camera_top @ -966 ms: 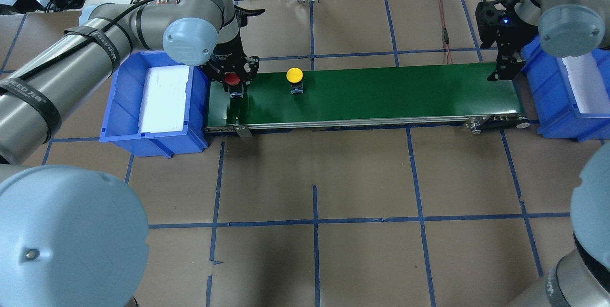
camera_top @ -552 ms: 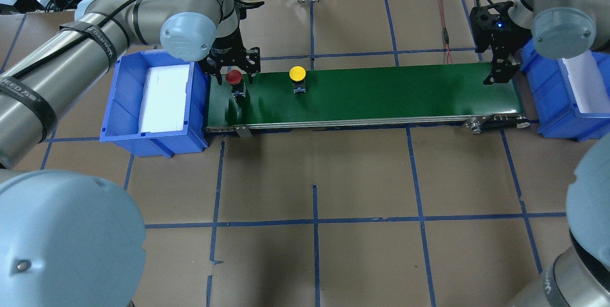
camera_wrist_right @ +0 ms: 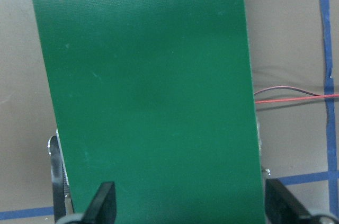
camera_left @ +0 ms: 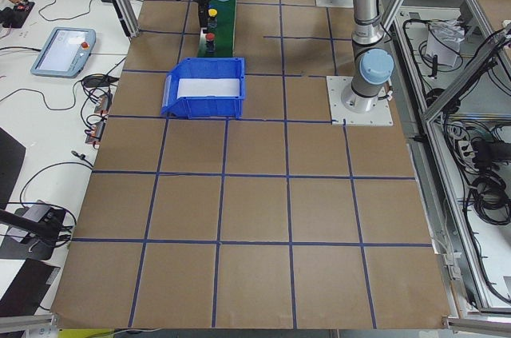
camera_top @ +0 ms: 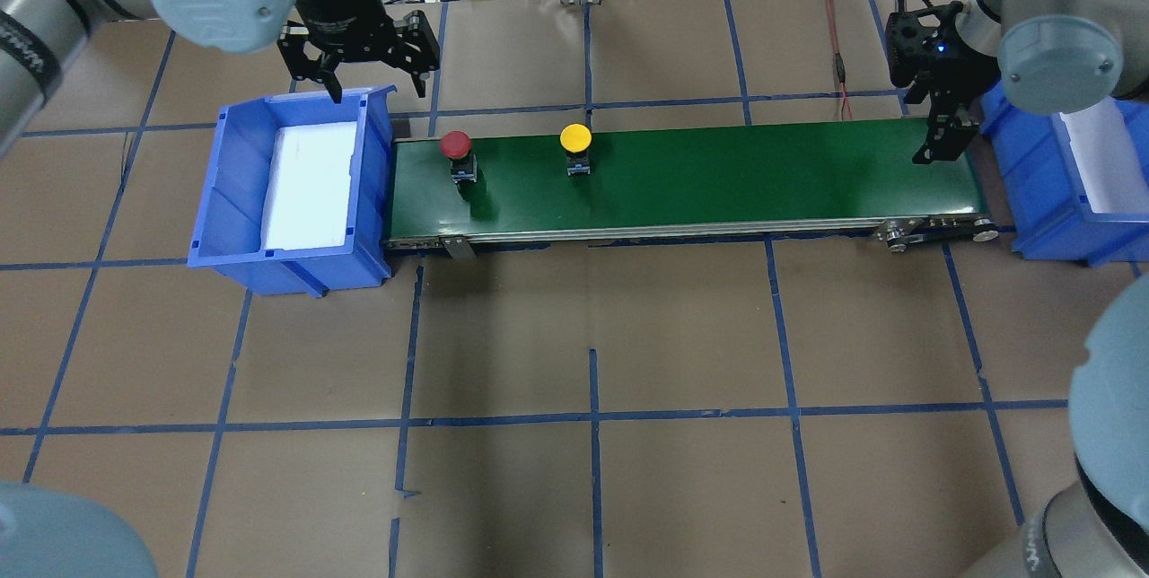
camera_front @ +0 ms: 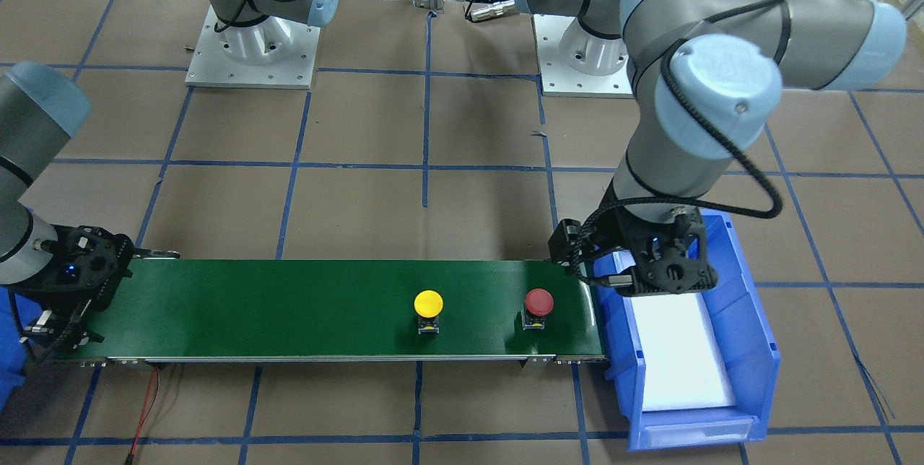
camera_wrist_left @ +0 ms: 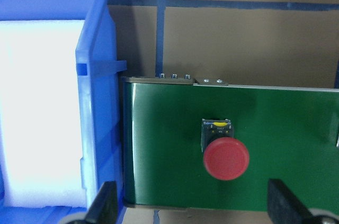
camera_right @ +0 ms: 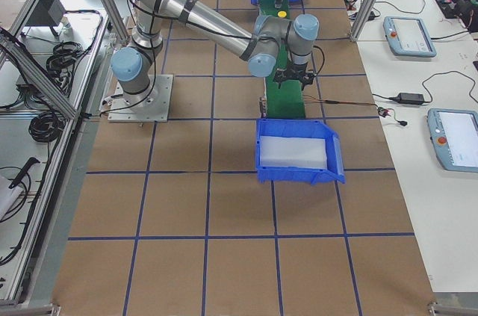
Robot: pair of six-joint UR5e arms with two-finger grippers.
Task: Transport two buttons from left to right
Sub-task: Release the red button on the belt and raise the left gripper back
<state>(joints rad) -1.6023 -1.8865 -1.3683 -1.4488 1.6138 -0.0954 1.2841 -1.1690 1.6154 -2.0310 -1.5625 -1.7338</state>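
Note:
The red button (camera_top: 455,145) and the yellow button (camera_top: 574,138) stand upright on the green conveyor belt (camera_top: 736,176), near its left end. They also show in the front view, red (camera_front: 538,302) and yellow (camera_front: 427,302). My left gripper (camera_top: 372,75) is open and empty, raised behind the left blue bin and apart from the red button. Its wrist view looks down on the red button (camera_wrist_left: 226,158) between the open fingers (camera_wrist_left: 103,207). My right gripper (camera_top: 942,140) is open and empty over the belt's right end. Its wrist view shows only bare belt (camera_wrist_right: 148,75).
A blue bin (camera_top: 235,201) with a white foam pad abuts the belt's left end. A second blue bin (camera_top: 1050,232) stands at the right end. A red wire (camera_top: 839,66) lies behind the belt. Brown table with blue tape lines lies in front.
My left gripper has let go of the red button, risen and drawn back behind the left bin. Both buttons have shifted a little to the right on the belt.

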